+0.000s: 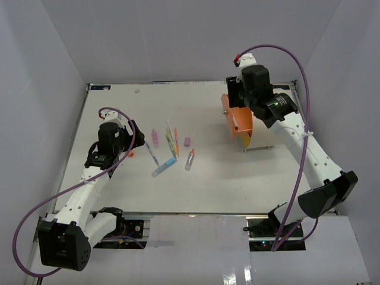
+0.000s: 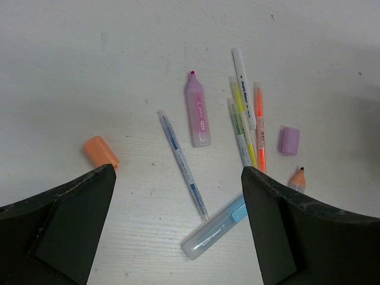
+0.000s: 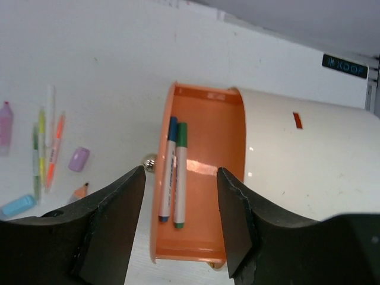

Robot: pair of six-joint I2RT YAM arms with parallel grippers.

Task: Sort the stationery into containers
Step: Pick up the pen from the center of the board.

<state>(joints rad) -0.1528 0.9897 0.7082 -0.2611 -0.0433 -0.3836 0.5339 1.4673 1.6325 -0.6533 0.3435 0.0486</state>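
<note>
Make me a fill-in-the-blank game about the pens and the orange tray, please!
1. The orange tray holds ___ markers.
2. One marker in it has a blue cap; the other cap is ___.
3. On the table, the loose cap beside the orange highlighter is ___.
4. The left fingers hold nothing and stand wide ___.

Missing words: two, green, purple, open.
</note>
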